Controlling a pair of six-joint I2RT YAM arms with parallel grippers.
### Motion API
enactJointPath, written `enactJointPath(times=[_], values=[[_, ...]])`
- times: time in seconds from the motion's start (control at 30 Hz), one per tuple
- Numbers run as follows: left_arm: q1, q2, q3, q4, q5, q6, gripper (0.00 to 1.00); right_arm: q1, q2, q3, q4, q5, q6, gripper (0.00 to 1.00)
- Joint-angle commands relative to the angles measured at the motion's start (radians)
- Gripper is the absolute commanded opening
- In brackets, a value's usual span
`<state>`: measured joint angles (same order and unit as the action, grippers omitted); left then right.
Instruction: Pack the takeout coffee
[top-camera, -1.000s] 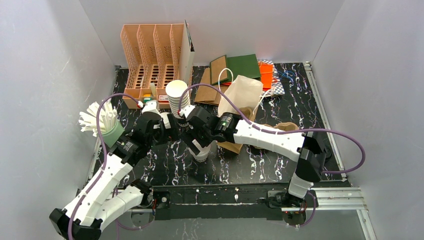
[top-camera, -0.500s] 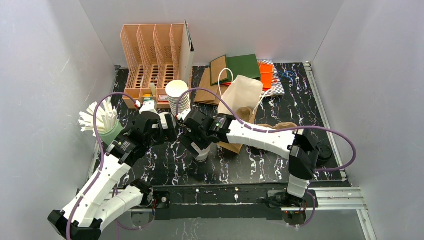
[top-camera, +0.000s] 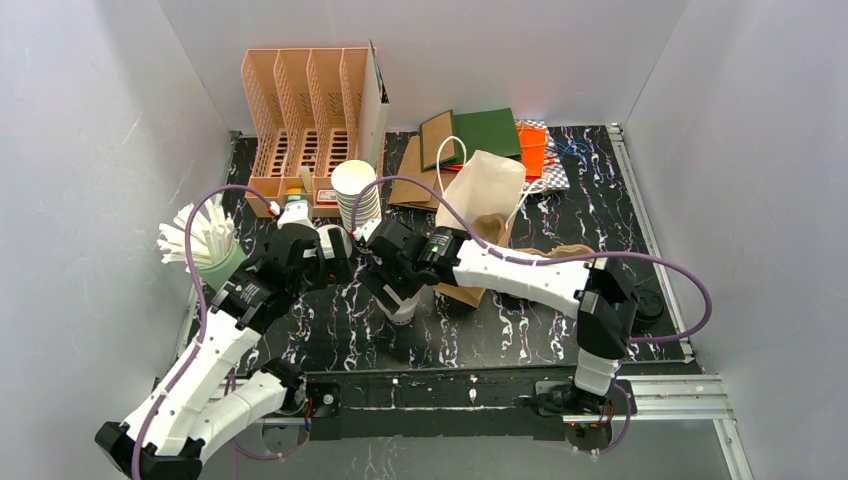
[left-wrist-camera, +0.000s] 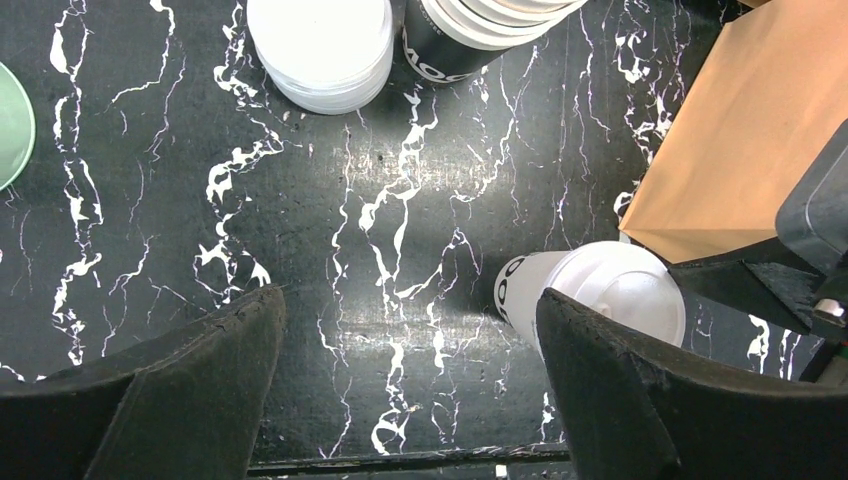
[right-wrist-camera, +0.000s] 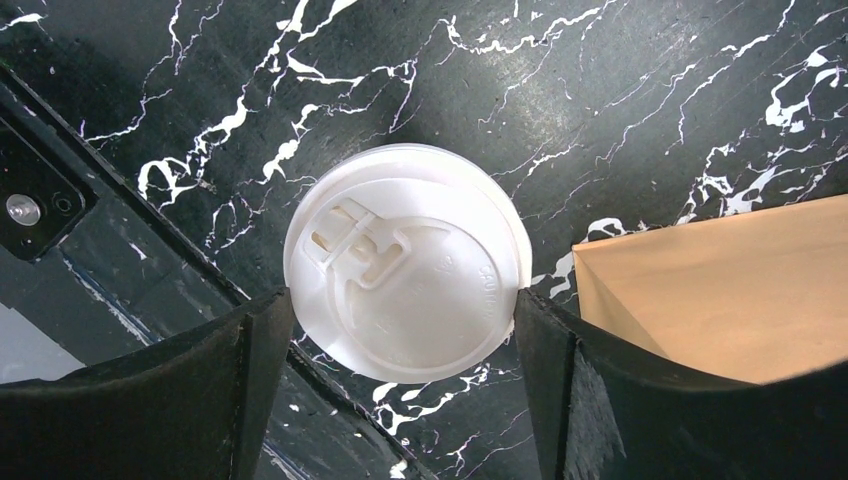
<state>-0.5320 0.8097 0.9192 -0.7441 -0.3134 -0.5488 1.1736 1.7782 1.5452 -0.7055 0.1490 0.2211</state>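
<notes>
Black marbled table (top-camera: 330, 335), white walls (top-camera: 80, 120); left hand (left-wrist-camera: 408, 305) wide, right hand (right-wrist-camera: 403, 300) straddling cup (right-wrist-camera: 400, 250), grip unclear.

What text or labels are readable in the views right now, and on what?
Looks like "oo": black letters on the wall of the lidded cup; the rest is hidden.
Similar cut-off white letters on the cup stack: not readable whole.
Raised lettering near the rim of the lid: too faint to read.
No other text is legible.
</notes>
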Motion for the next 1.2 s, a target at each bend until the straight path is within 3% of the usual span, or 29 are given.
enactJointPath(times=[0.0, 0.67, 1.03, 1.17], values=[[0.001, -0.021, 0.039, -0.037, -0.030, 0.015, 0.93, 0.007, 0.013, 0.057, -0.013, -0.014, -0.018, 0.85], [0.001, 0.022, 0.165, -0.032, -0.004, 0.028, 0.87, 0.009, -0.167, 0.227, -0.107, -0.037, -0.087, 0.79], [0.003, 0.090, 0.180, -0.013, -0.080, 0.028, 0.84, 0.005, -0.072, 0.224, -0.084, 0.121, -0.100, 0.76], [0.016, 0.098, 0.170, 0.007, -0.120, 0.021, 0.84, -0.029, -0.014, 0.216, -0.044, 0.071, -0.086, 0.74]])
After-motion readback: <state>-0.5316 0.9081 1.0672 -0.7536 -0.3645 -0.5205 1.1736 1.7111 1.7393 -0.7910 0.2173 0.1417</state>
